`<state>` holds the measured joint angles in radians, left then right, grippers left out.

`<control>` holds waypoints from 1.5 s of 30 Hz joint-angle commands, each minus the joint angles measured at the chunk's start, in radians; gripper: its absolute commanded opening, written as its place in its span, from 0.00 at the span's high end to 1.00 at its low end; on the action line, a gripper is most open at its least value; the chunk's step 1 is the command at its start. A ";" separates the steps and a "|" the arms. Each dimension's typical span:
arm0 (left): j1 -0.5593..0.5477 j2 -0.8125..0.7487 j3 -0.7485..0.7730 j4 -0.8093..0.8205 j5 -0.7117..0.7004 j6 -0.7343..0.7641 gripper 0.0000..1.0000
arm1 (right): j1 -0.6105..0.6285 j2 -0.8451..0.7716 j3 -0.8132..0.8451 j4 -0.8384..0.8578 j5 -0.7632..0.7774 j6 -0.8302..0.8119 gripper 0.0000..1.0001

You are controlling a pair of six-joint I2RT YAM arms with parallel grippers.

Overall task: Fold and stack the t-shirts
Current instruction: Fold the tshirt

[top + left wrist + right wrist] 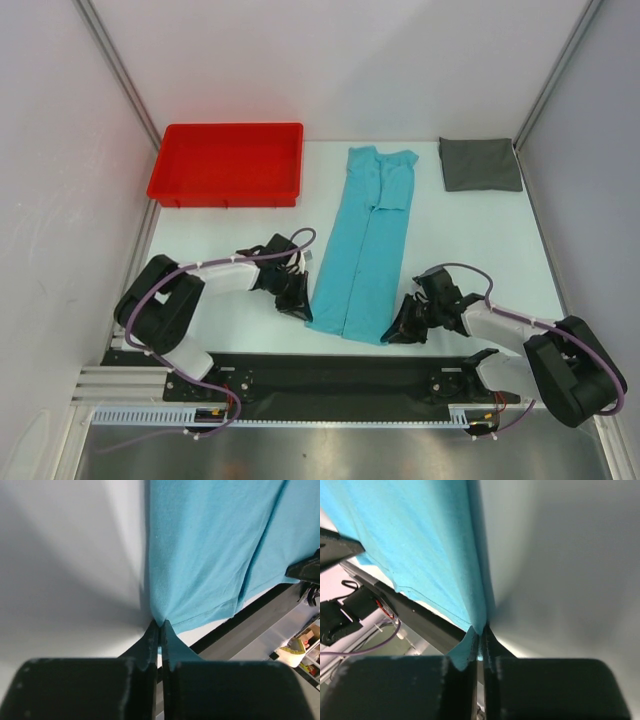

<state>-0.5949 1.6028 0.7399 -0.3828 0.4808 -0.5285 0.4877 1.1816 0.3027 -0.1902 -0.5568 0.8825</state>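
**At the near edge, two corners pinched for the fold**

Down the middle of the counter (470, 250) lies the turquoise t-shirt (365, 240), already narrowed into a long strip, collar at the far end and hem toward the arm bases. The left gripper (161, 626) sits at the strip's near left corner and the right gripper (482, 629) at its near right corner. Each has its jaws squeezed nearly together with a sliver of turquoise cloth between them. That matched hold on both corners looks to me like the setup for lifting the hem and carrying it toward the collar, so the strip halves evenly rather than skewing. Off at the far right corner rests the dark grey t-shirt (480, 164), a neat folded rectangle, well apart; I take it as the base of the stack. Far left, the red tray (228, 198) stands out of the way.
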 commanded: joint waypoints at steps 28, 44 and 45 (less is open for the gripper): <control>-0.131 -0.071 0.306 -0.194 -0.122 -0.108 0.98 | -0.246 -0.122 0.252 -0.359 0.032 -0.211 1.00; 0.099 0.377 0.875 -0.300 -0.085 -0.010 1.00 | -0.425 0.463 0.832 -0.376 -0.074 -0.382 1.00; 0.106 0.388 0.889 -0.297 -0.079 -0.013 1.00 | -0.425 0.480 0.852 -0.377 -0.075 -0.384 1.00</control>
<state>-0.5106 1.9697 1.5616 -0.6575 0.3740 -0.5655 0.0666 1.6176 1.0775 -0.5587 -0.6025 0.5297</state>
